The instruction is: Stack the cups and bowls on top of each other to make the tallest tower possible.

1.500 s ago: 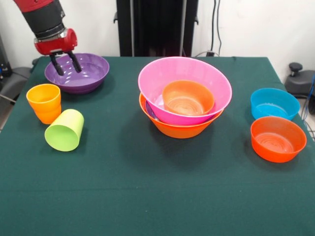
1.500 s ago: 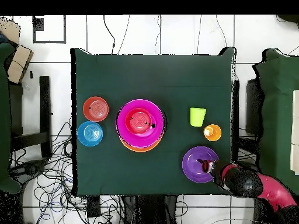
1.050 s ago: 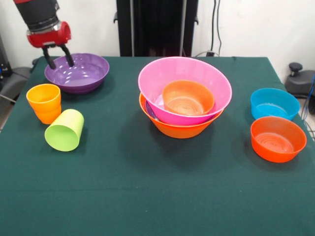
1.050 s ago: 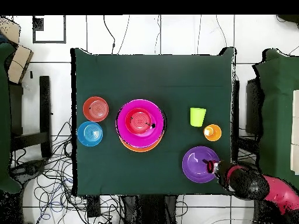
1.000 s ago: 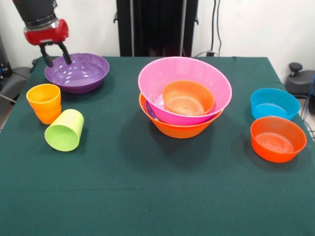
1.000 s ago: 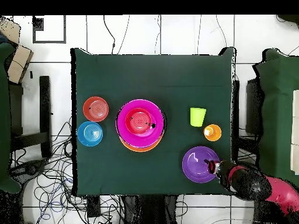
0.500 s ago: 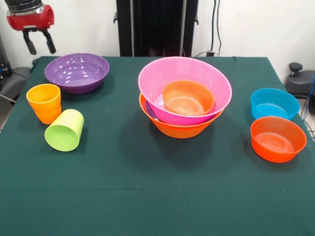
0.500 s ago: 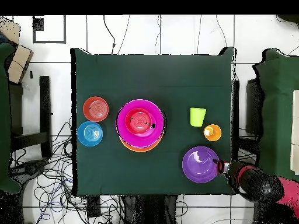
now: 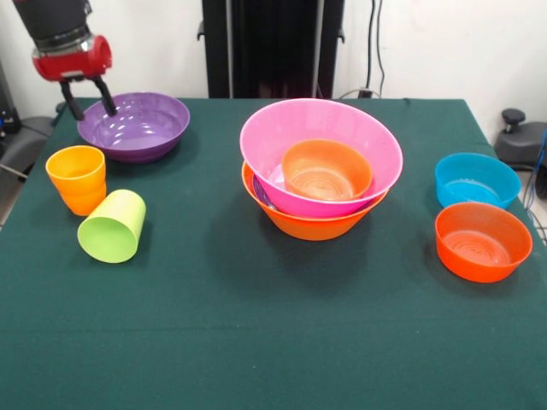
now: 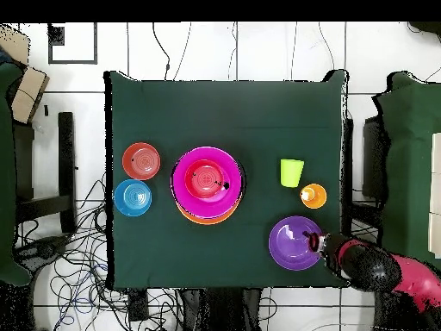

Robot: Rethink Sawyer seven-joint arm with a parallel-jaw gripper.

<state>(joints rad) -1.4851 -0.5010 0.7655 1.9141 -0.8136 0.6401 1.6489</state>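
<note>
Purple bowl (image 9: 134, 125) is sitting directly under the gripper (image 9: 86, 97), whose fingers are hanging spread and empty over its rim, with the orange cup (image 9: 78, 178) nearby, lime cup (image 9: 113, 225) beyond lying tipped, and the tower (image 9: 320, 167) well apart mid-table.

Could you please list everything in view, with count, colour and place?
Tower: one, mid-table; yellow-orange bowl at base, a purple rim showing, pink bowl, small red-orange bowl inside.
Purple bowl: one, far corner, front view's left.
Orange cup: one, upright, near the purple bowl.
Green cup: one, on its side beside the orange cup.
Blue bowl: one, front view's right.
Red-orange bowl: one, loose, in front of the blue bowl.
Table: one, green cloth.
Gripper: one, red and black, open, at the purple bowl's rim.
</note>
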